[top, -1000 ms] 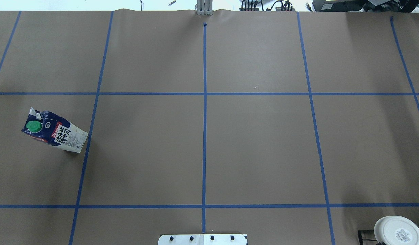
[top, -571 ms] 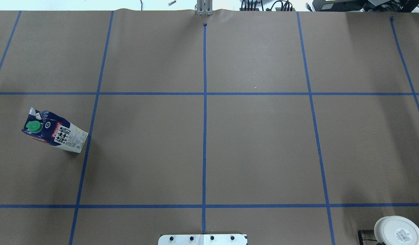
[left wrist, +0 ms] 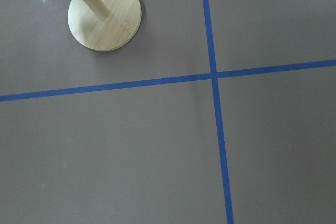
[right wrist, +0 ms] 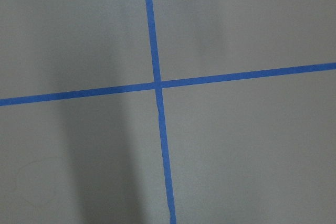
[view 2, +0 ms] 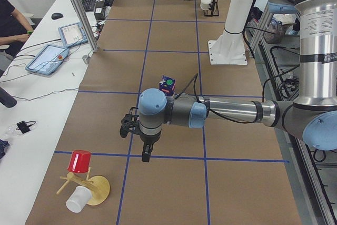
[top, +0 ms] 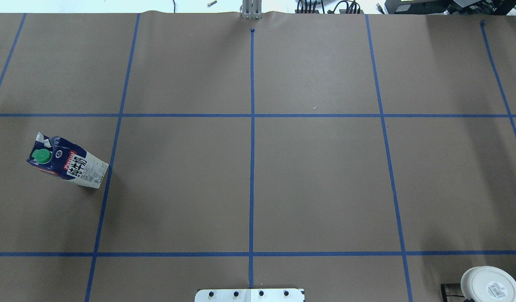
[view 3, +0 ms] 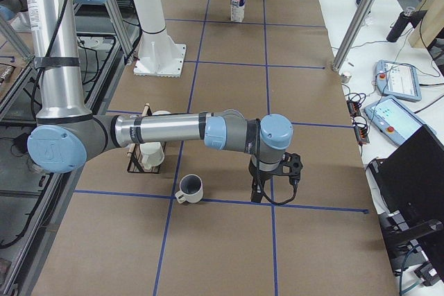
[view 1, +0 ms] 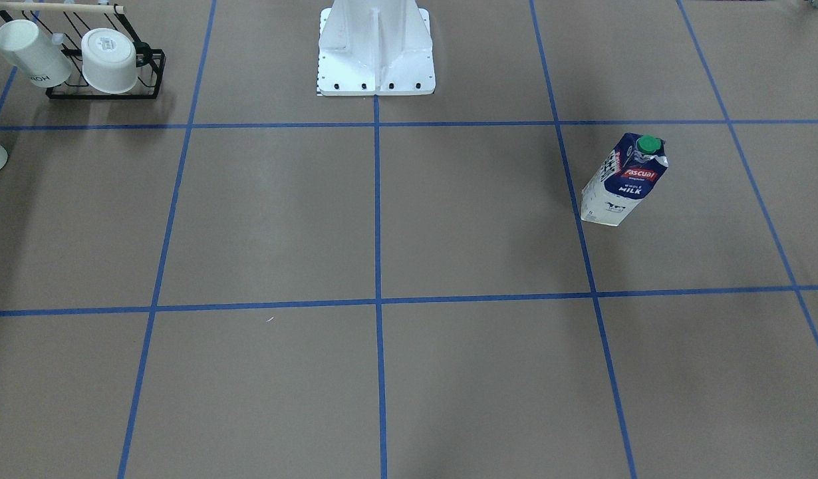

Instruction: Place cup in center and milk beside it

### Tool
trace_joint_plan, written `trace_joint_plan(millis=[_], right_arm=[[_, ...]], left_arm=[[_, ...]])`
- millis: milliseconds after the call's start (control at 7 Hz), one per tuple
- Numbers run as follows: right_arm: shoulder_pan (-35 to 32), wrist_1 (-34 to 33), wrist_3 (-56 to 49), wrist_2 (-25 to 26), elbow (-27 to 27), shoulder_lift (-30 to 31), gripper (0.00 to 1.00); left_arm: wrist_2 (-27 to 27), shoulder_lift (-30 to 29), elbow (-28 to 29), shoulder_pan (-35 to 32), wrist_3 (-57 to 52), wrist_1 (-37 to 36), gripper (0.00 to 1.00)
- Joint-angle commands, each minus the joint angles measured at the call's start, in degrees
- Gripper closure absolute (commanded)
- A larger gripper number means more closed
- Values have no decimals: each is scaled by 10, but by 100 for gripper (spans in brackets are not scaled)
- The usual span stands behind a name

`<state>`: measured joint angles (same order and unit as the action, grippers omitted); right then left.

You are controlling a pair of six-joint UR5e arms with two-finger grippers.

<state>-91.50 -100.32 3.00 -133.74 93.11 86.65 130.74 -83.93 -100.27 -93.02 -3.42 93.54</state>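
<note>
The milk carton (top: 67, 161) stands upright at the table's left side; it also shows in the front view (view 1: 625, 179) and the left-side view (view 2: 167, 84). The plain white cup (view 3: 189, 188) stands upright at the table's right end, on a tape line next to the rack. The center crossing (top: 252, 115) is bare. My left gripper (view 2: 145, 155) hangs over a tape crossing between the milk and a wooden stand. My right gripper (view 3: 255, 195) hangs a little to the side of the cup. I cannot tell whether either is open or shut.
A black rack (view 1: 103, 66) at the right end holds a lettered white mug and a wider labelled cup (top: 488, 285). A wooden stand (view 2: 89, 188) with a red cup and a white cup is at the left end. The robot's base (view 1: 376, 53) stands at the middle of the table's long edge.
</note>
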Motion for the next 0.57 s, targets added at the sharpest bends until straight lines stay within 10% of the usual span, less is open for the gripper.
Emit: trace_joint_plan(millis=[0,429], right_arm=[[0,1,0,-16,8,6,0],[-3,4,-23,-107,42,57,0]], left_arm=[[0,2,26,0,-2,18,1],[0,12,19,-1,-1,21,1]])
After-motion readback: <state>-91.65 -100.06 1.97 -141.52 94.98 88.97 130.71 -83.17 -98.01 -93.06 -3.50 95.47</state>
